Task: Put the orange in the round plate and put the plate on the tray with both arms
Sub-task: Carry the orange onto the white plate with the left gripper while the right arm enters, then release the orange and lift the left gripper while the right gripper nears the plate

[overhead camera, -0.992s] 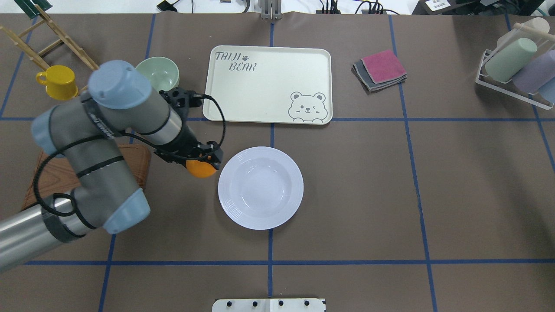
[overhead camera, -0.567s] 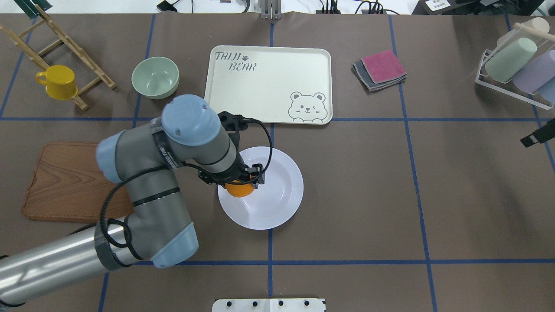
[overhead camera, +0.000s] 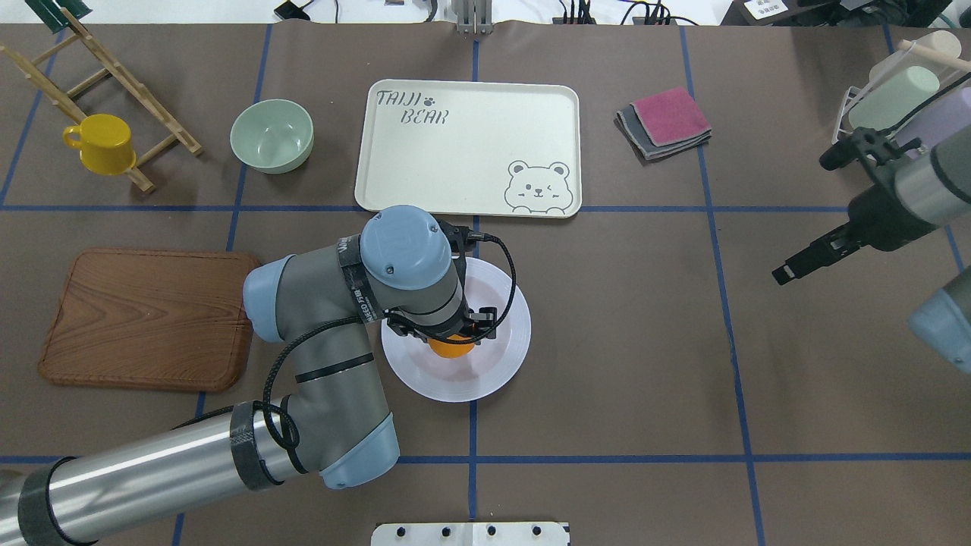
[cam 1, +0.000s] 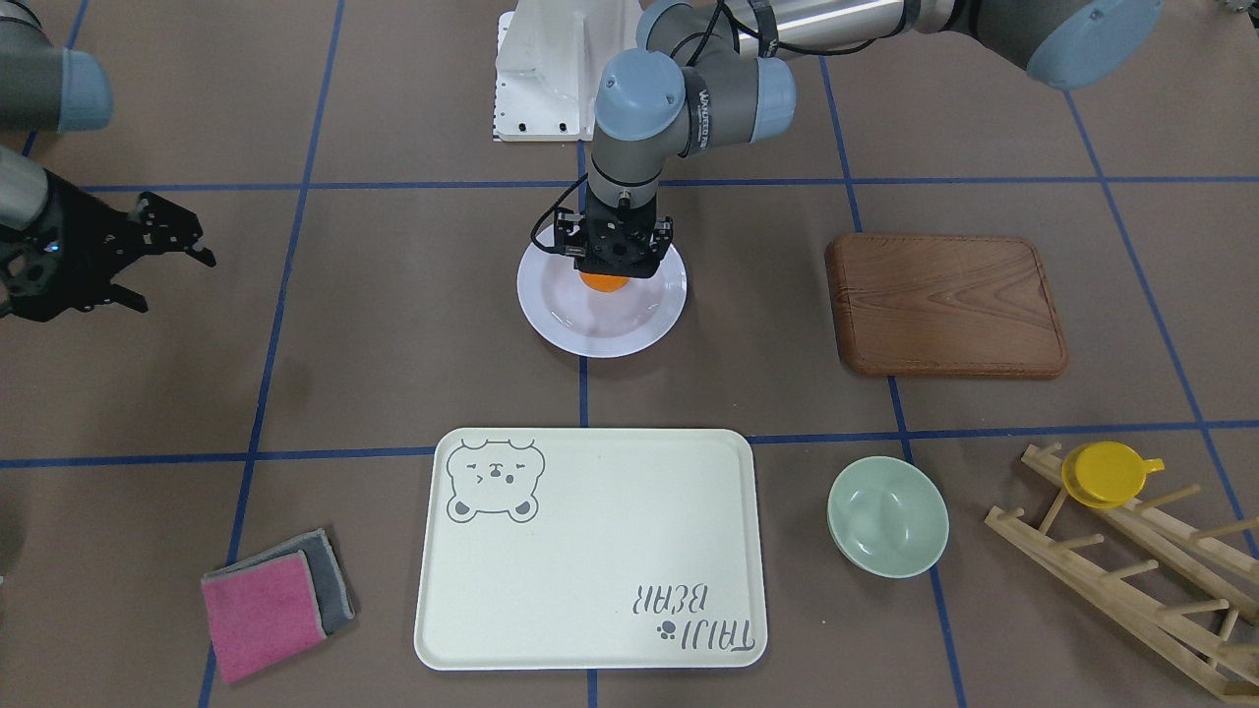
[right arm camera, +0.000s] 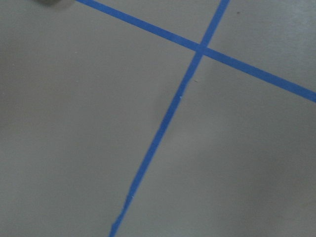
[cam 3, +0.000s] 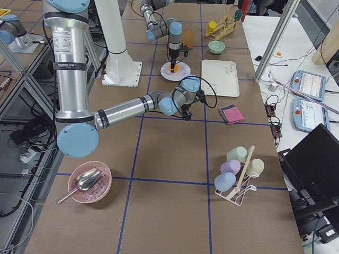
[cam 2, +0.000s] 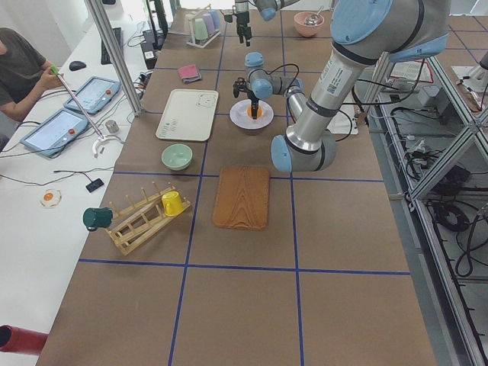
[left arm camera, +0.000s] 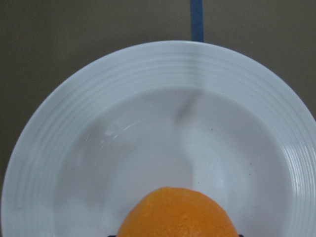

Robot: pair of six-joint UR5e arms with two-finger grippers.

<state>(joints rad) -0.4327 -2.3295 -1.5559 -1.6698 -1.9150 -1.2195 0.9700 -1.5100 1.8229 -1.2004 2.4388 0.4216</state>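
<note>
Brown bench: left gripper [cam 1: 606, 270], a second ago beside the plate [cam 1: 590, 336], now holds the orange [left arm camera: 175, 215] over its centre, ready to release; right gripper [cam 1: 162, 270] arrives wide.

1. The round white deep plate [left arm camera: 247, 98] is glossy and smooth, glazed-looking, with fine concentric ridges on its rim.
2. The small round orange fruit [left arm camera: 175, 215] has a finely pitted peel with a dull sheen.
3. The large cream rectangular tray [overhead camera: 470, 152] looks like smooth satin plastic.
4. The brown table cover [overhead camera: 645, 341] is matt and even; its blue tape lines [right arm camera: 163, 123] are smooth.
5. The brown rectangular board [overhead camera: 144, 318] shows wood grain under a satin finish.
6. The pale green round bowl [overhead camera: 271, 136] is smooth and faintly shiny.
7. The folded pink and grey cloths [overhead camera: 667, 121] are soft, napped fabric.
8. The left arm [overhead camera: 152, 462] has a bright brushed-metal tube, matt grey housings and light blue plastic-looking joint caps [overhead camera: 402, 246].
9. The yellow cup [overhead camera: 102, 144] is glossy; the pale slatted rack [overhead camera: 152, 103] is bare wood.
</note>
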